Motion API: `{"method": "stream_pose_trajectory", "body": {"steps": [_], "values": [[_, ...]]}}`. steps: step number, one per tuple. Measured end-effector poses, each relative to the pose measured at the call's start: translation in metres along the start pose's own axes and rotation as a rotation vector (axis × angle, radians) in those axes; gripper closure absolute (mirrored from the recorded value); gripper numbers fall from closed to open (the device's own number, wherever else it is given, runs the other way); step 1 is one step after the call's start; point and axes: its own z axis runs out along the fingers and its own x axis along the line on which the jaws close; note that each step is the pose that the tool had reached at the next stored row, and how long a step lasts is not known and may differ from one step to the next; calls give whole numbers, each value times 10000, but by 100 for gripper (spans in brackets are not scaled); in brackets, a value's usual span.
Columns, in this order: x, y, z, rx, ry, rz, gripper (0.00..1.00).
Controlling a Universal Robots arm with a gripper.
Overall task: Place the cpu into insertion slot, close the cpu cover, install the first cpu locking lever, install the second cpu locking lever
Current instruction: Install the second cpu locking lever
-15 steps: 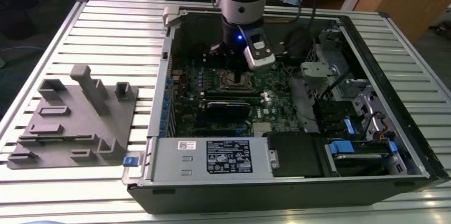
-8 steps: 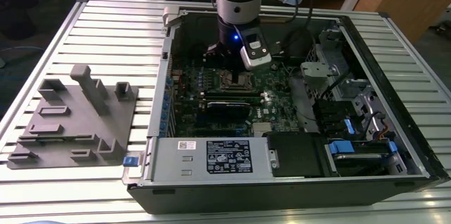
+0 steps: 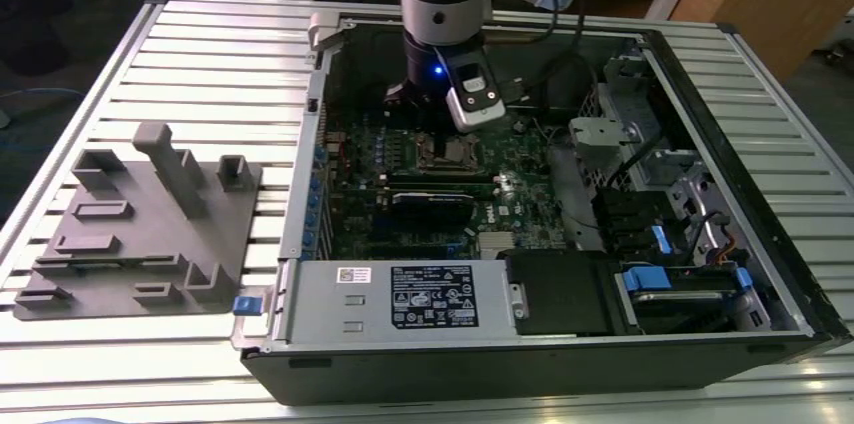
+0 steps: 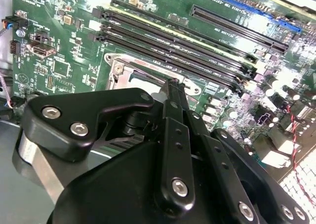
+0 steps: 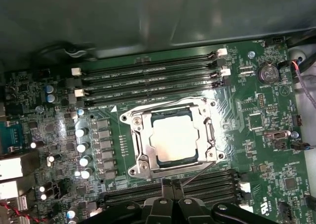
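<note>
Fingers (image 5: 167, 184) look pressed together with nothing between them, hanging just above the green motherboard (image 5: 256, 135) beside the insertion slot (image 5: 173, 137). I see the cpu (image 5: 174, 141) seated in that slot, the cpu cover (image 5: 143, 145) lying closed around it.

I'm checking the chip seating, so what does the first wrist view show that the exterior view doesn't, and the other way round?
First wrist view: the cpu lying in the insertion slot, the cpu cover framing it. Exterior view: the grey fixture tray beside the computer case. Both: the green circuit board and the hand near the socket.
</note>
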Motion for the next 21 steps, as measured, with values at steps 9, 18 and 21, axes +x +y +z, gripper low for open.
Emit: {"method": "stream_pose_trajectory", "body": {"steps": [9, 18, 21], "values": [[85, -16, 26, -2, -21, 0, 89], [98, -52, 46, -3, -22, 0, 89], [95, -71, 46, -3, -22, 0, 89]]}}
